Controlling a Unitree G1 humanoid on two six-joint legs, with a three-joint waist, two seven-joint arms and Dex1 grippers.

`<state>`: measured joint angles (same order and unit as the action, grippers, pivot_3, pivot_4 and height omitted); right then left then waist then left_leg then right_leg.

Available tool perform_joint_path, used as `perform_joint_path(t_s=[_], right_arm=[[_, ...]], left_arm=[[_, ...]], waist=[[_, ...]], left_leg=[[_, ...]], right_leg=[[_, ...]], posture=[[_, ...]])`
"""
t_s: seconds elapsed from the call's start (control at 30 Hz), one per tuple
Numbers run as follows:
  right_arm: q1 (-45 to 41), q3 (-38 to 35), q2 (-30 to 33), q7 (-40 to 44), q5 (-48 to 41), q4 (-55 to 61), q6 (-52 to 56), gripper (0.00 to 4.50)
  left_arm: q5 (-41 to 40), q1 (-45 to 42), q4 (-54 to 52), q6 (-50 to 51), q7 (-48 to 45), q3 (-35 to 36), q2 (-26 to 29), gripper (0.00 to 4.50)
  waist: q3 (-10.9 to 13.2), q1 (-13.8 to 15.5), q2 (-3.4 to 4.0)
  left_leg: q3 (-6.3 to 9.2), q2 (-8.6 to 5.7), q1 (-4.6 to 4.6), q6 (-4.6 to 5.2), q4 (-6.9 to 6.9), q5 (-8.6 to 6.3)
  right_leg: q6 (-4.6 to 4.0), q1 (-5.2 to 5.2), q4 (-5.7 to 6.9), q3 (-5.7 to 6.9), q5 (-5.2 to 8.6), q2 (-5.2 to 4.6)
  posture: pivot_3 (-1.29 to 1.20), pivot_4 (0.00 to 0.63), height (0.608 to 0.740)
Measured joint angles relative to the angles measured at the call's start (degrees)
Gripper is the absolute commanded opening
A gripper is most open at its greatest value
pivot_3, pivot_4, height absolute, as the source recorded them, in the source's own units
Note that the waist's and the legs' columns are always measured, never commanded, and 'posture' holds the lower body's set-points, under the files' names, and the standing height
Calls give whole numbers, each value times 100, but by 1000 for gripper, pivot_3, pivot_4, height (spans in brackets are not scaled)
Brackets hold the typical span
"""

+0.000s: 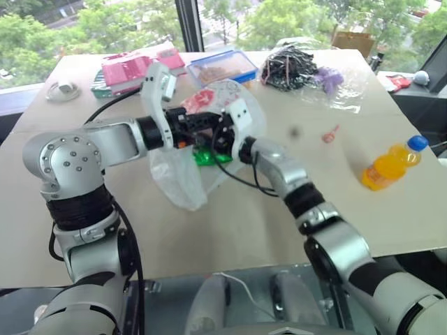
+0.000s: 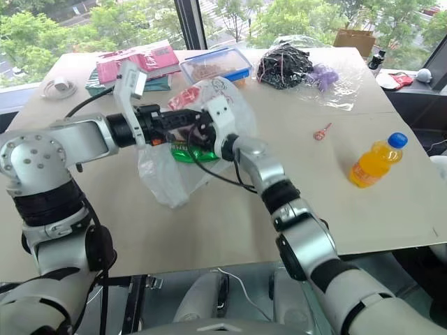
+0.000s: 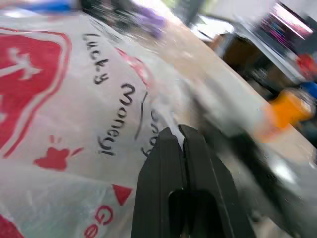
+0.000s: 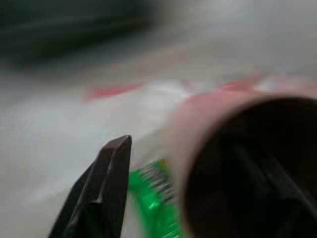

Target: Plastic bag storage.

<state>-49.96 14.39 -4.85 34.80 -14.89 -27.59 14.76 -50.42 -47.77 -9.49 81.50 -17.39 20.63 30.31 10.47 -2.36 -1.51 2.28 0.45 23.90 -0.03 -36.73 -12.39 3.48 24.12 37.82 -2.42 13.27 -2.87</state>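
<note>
Two arms meet over mid-table; largest item first:

1. Table (image 1: 230, 230): tan top. The bag (image 2: 167, 178) is held up over its middle, lower half hanging down to the surface, red print facing up near the grippers.
2. Bag is thin and crinkly, and looks loose, not yet bunched or folded. My read: storage is at the stage of putting items into the bag, nowhere near stowed.
3. Left gripper (image 3: 177, 141): fingers pressed together, pinching a fold of the bag, as the left wrist view shows. It carries the film's upper edge.
4. Right gripper (image 2: 199, 136): right beside the left one, against the bag. Right wrist view shows one finger (image 4: 106, 183) standing off with a gap, the other side blurred and covered by film. Jaws look parted; no firm grip evident.
5. Green packet (image 2: 192, 155): sits under or inside the film by the right gripper; can't tell which.
6. Next move, judged: right arm lets go and pulls back from the bag toward the juice bottle, leaving the left gripper holding it alone. Risk: dragging the packet or film along, or the film slipping.
7. Lunchbox (image 1: 222, 68) right behind the bag; cable bundle (image 1: 288, 68), juice bottle (image 1: 390, 164) apart from it.
</note>
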Motion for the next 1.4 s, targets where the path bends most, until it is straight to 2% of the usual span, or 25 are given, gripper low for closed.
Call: perform_joint_path(t_s=[0.03,0.07,0.1,0.23,0.37,0.4,0.47,0.57,0.63,0.83,1.13,1.23,1.27,1.37,1.4], right_arm=[[279,103,255,75,-83,894,462,2676],[350,118,347,115,-126,1203,599,2676],[507,86,678,114,-291,2279,1182,2676],[674,-403,1031,-169,-796,3835,2257,2676],[842,-859,1150,-675,-990,4468,2795,3897],[854,-1001,1210,-867,-995,4586,2899,4442],[851,-1280,1338,-1409,-744,4735,2997,4442],[809,-1601,1519,-2555,61,4309,3088,4442],[810,-1696,1567,-2978,385,3839,3134,4442],[643,-1952,1545,-4281,1225,1599,2761,4442],[183,-2720,1445,-4593,1071,-637,1474,4442],[-34,-2808,1476,-4434,960,-1201,1092,3592],[-117,-2828,1489,-4345,928,-1400,964,3031],[-165,-2787,1507,-4132,910,-1570,798,1782],[-163,-2763,1509,-4092,915,-1574,770,1212]], left_arm=[[78,-34,139,-107,50,-7,-128,0],[99,-31,188,-142,69,-4,-143,0],[208,-36,383,-303,135,-5,-199,0],[406,-74,685,-606,142,-53,-308,0],[487,-177,864,-776,131,-112,-409,0],[516,-201,893,-823,121,-121,-421,0],[534,-222,930,-872,115,-125,-428,0],[542,-342,1007,-928,107,-170,-491,0],[540,-402,1005,-937,107,-184,-513,0],[528,-452,987,-936,132,-310,-604,0],[471,-418,632,-804,259,-246,-600,0],[435,-413,603,-748,292,-172,-601,0],[412,-413,601,-716,299,-144,-601,0],[411,-412,564,-693,356,-96,-599,0],[410,-413,556,-691,364,-89,-597,0]], waist=[[0,19,0],[0,33,0],[0,37,-1],[-2,31,-3],[-2,15,-3],[-2,14,-3],[-2,21,-3],[-3,44,-5],[-3,37,-5],[-2,-3,-4],[-2,-12,-4],[-2,-28,-4],[-2,-28,-4],[-2,-21,-4],[-2,-20,-4]], left_leg=[[5,-6,8,-1,0,1],[10,-6,11,-3,-3,2],[25,-11,12,-2,-6,1],[37,-8,7,-1,-6,1],[33,-7,4,-2,-6,2],[29,-8,4,-2,-6,2],[14,-10,4,-1,-6,2],[-4,-10,4,-1,-7,3],[-10,-10,4,-1,-6,3],[-24,-8,5,0,0,3],[-29,-6,5,0,5,3],[-32,-6,4,1,4,3],[-29,-6,3,0,4,3],[-28,-4,3,0,5,3],[-30,-5,3,0,5,3]], right_leg=[[0,4,-1,4,0,-5],[0,6,0,7,0,-9],[1,6,1,6,0,-14],[0,4,7,11,0,-7],[0,4,11,9,0,-3],[0,4,10,6,0,-5],[0,3,8,6,0,-7],[0,3,8,6,0,-8],[0,4,8,0,0,-8],[0,11,6,-12,0,-7],[0,11,1,-17,0,-5],[1,11,2,-19,-1,-5],[1,11,3,-18,-1,-3],[1,11,2,-17,-1,-2],[1,11,2,-18,-1,-2]], posture=[[0,150,740],[0,150,740],[0,150,740],[0,150,740],[0,150,740],[0,150,740],[0,150,740],[0,150,740],[0,150,740],[0,150,740],[0,150,740],[0,150,740],[0,150,740],[0,150,740],[0,150,740]])
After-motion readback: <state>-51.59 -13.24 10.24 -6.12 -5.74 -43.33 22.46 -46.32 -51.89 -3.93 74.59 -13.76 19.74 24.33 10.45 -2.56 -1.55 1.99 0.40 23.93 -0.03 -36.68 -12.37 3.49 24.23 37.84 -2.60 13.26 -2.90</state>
